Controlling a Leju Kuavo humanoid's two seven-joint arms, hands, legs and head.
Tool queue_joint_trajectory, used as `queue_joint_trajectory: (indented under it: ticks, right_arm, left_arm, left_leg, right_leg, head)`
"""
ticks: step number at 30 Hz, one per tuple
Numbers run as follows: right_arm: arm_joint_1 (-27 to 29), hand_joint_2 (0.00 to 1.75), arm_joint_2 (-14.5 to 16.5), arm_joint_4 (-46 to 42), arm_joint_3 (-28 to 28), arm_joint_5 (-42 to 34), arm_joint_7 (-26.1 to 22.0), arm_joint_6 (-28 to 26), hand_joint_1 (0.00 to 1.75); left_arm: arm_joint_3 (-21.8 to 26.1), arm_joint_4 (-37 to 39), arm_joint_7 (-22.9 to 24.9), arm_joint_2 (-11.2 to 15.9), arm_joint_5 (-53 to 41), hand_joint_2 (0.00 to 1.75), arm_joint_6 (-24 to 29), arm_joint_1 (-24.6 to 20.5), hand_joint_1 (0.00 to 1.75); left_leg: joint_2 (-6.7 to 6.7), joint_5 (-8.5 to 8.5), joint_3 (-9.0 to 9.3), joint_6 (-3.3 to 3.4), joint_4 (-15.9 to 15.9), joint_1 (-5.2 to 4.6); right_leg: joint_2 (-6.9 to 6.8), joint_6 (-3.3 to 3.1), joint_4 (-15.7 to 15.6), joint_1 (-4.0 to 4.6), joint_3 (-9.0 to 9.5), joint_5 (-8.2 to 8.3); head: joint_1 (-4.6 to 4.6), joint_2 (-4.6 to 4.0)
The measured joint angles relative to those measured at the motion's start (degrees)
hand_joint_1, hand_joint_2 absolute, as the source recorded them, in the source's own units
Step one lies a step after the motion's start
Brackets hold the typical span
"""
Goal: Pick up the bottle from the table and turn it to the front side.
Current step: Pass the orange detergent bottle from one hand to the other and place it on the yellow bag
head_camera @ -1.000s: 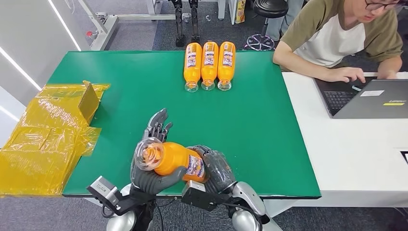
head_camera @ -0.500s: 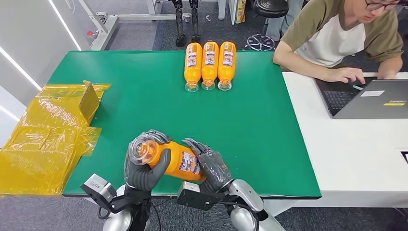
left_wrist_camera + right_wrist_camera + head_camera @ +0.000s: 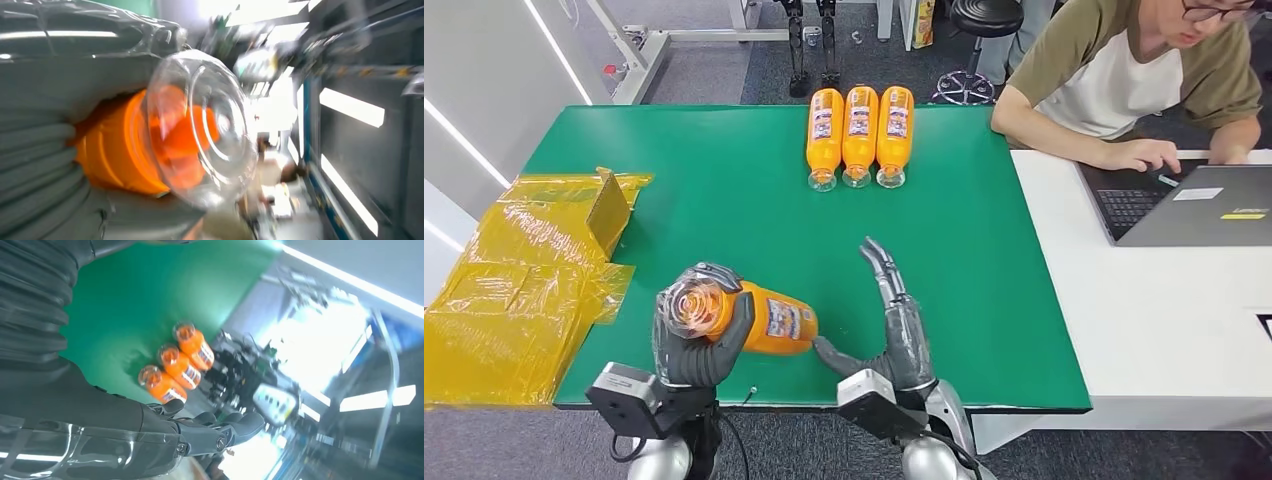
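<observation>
My left hand [image 3: 692, 345] grips the orange bottle [image 3: 754, 318] on its side above the green mat's [image 3: 674, 200] near edge, label print too small to read. My right hand [image 3: 892, 330] is released, fingers straight. Bare mat stretches toward three lined-up bottles [image 3: 859, 135].

Orange bottle [image 3: 759, 318] with clear cap, purple label, lying tilted, raised above green table's near edge

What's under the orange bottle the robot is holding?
The bottle sits in the left hand, whose fingers wrap beneath it. Below lies the green table; the patch right underneath is hidden.
</observation>
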Motion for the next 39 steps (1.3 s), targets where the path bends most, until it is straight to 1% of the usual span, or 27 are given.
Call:
queue_joint_trajectory:
  ticks: [2, 5, 6, 8, 10, 13, 16, 19, 22, 26, 28, 32, 35, 39]
  right_arm:
    - [1.51, 1.75, 0.27, -1.96, -0.57, -2.3, -1.35, -2.58, 0.0]
    - [3.81, 1.75, 0.5, -4.9, -1.36, -4.15, -2.15, -4.08, 0.0]
    - [4.37, 1.75, 0.53, -5.72, -1.55, -4.33, -2.17, -4.1, 0.0]
    - [5.19, 1.75, 0.62, -7.02, -1.86, -4.32, -1.99, -3.84, 0.0]
    - [5.98, 1.75, 0.78, -7.9, -2.25, -4.22, -1.66, -3.21, 0.0]
    - [6.97, 1.75, 0.92, -8.49, -2.9, -4.35, -1.64, -2.43, 0.0]
    - [7.32, 1.75, 1.16, -8.6, -3.53, -4.97, -2.12, -2.25, 0.0]
    - [7.46, 1.75, 1.58, -8.86, -4.15, -5.56, -2.46, -1.29, 0.0]
    - [7.6, 1.75, 1.92, -9.42, -4.76, -5.9, -2.49, 0.61, 0.0]
    - [7.66, 1.75, 2.21, -10.02, -5.46, -6.06, -2.6, 2.64, 0.0]
    - [7.64, 1.75, 2.33, -10.18, -5.79, -6.07, -2.65, 3.33, 0.0]
    - [7.58, 1.75, 2.48, -10.29, -6.25, -6.12, -2.65, 3.96, 0.0]
    - [7.56, 1.75, 2.49, -10.23, -6.33, -6.24, -2.85, 4.16, 0.0]
    - [7.63, 1.75, 2.49, -10.1, -6.33, -6.33, -3.35, 4.13, 0.0]
  left_arm:
    - [1.23, -1.07, 3.06, 0.74, -10.4, 1.75, 6.04, 0.01, 1.75]
    - [3.83, -2.1, 11.45, 2.57, -34.11, 1.75, 15.67, -0.24, 1.75]
    - [4.79, -2.22, 13.9, 3.27, -41.75, 1.75, 17.9, -0.41, 1.75]
    - [6.53, -2.3, 17.05, 4.8, -51.16, 1.75, 19.63, -0.84, 1.75]
    - [8.16, -1.81, 19.93, 6.72, -55.81, 1.75, 19.96, -1.5, 1.75]
    - [11.06, 0.89, 23.16, 10.51, -61.75, 1.75, 20.81, -2.93, 1.75]
    - [13.27, 5.77, 23.72, 14.33, -64.61, 1.75, 21.24, -5.19, 1.75]
    - [13.84, 12.57, 22.44, 18.78, -65.02, 1.75, 21.04, -8.77, 1.75]
    - [13.81, 19.77, 19.21, 23.18, -64.68, 1.75, 19.7, -12.62, 1.75]
    - [13.73, 27.98, 13.71, 27.28, -63.21, 1.75, 15.83, -16.39, 1.75]
    - [13.5, 32.07, 11.85, 28.64, -62.71, 1.75, 13.24, -18.25, 1.75]
    - [12.01, 39.89, 11.23, 30.32, -64.19, 1.75, 10.7, -22.35, 1.75]
    - [10.01, 44.65, 10.9, 30.75, -65.08, 1.75, 9.26, -25.37, 1.75]
    - [7.38, 49.03, 10.81, 30.4, -65.12, 1.75, 8.28, -27.94, 1.75]
  left_leg:
    - [0.0, -0.01, 0.01, -0.02, -0.01, 0.0]
    - [0.01, -0.01, 0.02, -0.04, -0.02, 0.02]
    - [0.01, -0.01, 0.02, -0.04, -0.02, 0.02]
    - [0.0, -0.01, 0.03, -0.05, -0.03, 0.02]
    - [0.03, -0.01, 0.04, -0.05, -0.04, 0.03]
    - [0.12, 0.0, 0.07, -0.06, -0.05, 0.03]
    - [0.11, 0.02, 0.08, -0.09, -0.05, 0.04]
    - [0.16, 0.05, 0.09, -0.12, -0.04, 0.05]
    - [0.23, 0.07, 0.11, -0.15, -0.04, 0.05]
    - [0.28, 0.07, 0.12, -0.17, -0.04, 0.05]
    - [0.29, 0.07, 0.11, -0.17, -0.04, 0.05]
    - [0.28, 0.07, 0.1, -0.17, -0.04, 0.05]
    - [0.27, 0.07, 0.09, -0.17, -0.03, 0.04]
    - [0.28, 0.07, 0.09, -0.17, -0.02, 0.03]
  right_leg:
    - [0.01, 0.0, 0.0, 0.0, 0.0, 0.0]
    - [0.02, -0.03, 0.01, 0.01, 0.0, -0.02]
    - [0.01, -0.04, 0.01, 0.02, 0.0, -0.02]
    - [0.0, -0.04, 0.02, 0.02, 0.0, -0.03]
    - [0.01, -0.05, 0.02, 0.02, 0.01, -0.03]
    - [0.06, -0.06, 0.03, 0.02, 0.0, -0.02]
    - [0.05, -0.07, 0.05, 0.03, 0.0, -0.01]
    - [0.08, -0.13, 0.09, 0.03, -0.01, 0.03]
    - [0.12, -0.18, 0.11, 0.04, -0.02, 0.06]
    - [0.22, -0.18, 0.12, 0.04, -0.05, 0.06]
    - [0.23, -0.18, 0.12, 0.04, -0.07, 0.06]
    - [0.22, -0.18, 0.12, 0.03, -0.08, 0.06]
    - [0.2, -0.18, 0.11, 0.03, -0.08, 0.06]
    - [0.23, -0.18, 0.11, 0.02, -0.08, 0.07]
  head:
    - [-0.01, 0.0]
    - [-0.01, 0.0]
    - [-0.01, 0.0]
    - [0.0, 0.0]
    - [0.01, 0.0]
    - [-0.01, 0.0]
    - [0.01, 0.0]
    - [0.02, 0.0]
    - [0.01, 0.0]
    - [0.01, 0.0]
    - [0.01, 0.0]
    - [0.01, 0.0]
    - [0.02, 0.0]
    - [0.02, 0.0]
